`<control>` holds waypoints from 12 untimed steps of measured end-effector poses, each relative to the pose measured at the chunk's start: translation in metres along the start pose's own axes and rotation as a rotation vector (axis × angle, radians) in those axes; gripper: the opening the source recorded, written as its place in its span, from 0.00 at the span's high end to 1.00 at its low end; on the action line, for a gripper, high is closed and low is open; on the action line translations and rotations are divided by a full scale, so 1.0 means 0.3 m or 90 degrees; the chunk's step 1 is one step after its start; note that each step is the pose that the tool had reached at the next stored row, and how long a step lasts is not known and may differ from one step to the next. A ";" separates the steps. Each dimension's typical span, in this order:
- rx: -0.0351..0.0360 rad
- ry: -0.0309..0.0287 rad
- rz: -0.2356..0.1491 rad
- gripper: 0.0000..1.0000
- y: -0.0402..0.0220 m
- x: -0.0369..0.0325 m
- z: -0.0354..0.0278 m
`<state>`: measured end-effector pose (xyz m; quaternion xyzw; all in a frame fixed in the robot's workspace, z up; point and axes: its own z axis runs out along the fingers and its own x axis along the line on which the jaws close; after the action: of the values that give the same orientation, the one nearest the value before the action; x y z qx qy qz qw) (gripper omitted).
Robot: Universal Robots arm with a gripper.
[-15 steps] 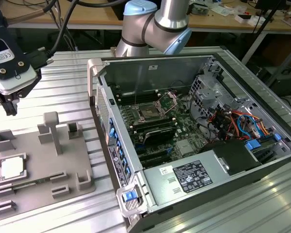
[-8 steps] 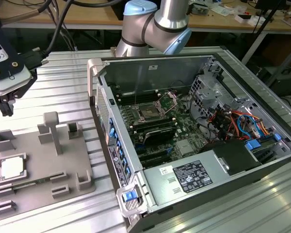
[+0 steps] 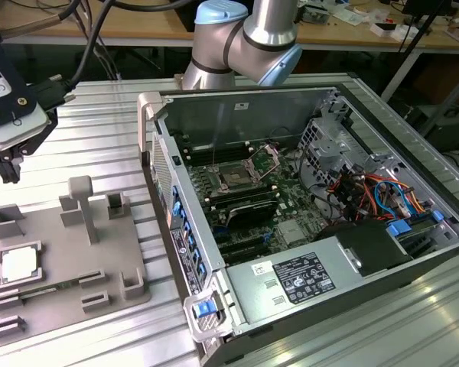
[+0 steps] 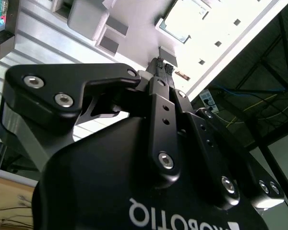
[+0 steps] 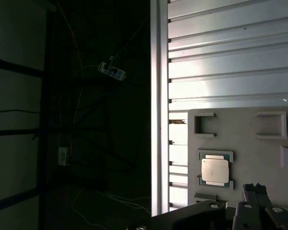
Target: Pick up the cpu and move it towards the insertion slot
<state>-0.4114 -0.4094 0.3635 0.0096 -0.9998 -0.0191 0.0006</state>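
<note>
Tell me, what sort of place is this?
Probably a robotics lab or workshop: a robot arm stands behind an open computer case on a ribbed metal table, a grey tray holds a cpu, and a cluttered workbench runs behind.

The exterior view looked down steeply on the flat grey plastic tray (image 3: 61,246) and the open metal computer case (image 3: 237,115). Both wrist views faced that tray (image 5: 259,153), the second close along the black gripper (image 4: 163,67).

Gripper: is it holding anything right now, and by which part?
Nothing is held. The gripper hangs near the grey tray, fingers together and empty; the cpu lies in its tray recess.
</note>
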 end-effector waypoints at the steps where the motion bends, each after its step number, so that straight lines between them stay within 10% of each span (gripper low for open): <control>1: 0.0000 0.0000 0.000 0.89 0.000 0.001 0.000; 12: -0.0001 0.0000 0.000 0.89 0.001 0.049 0.007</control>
<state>-0.4262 -0.4094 0.3615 0.0097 -0.9998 -0.0192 0.0006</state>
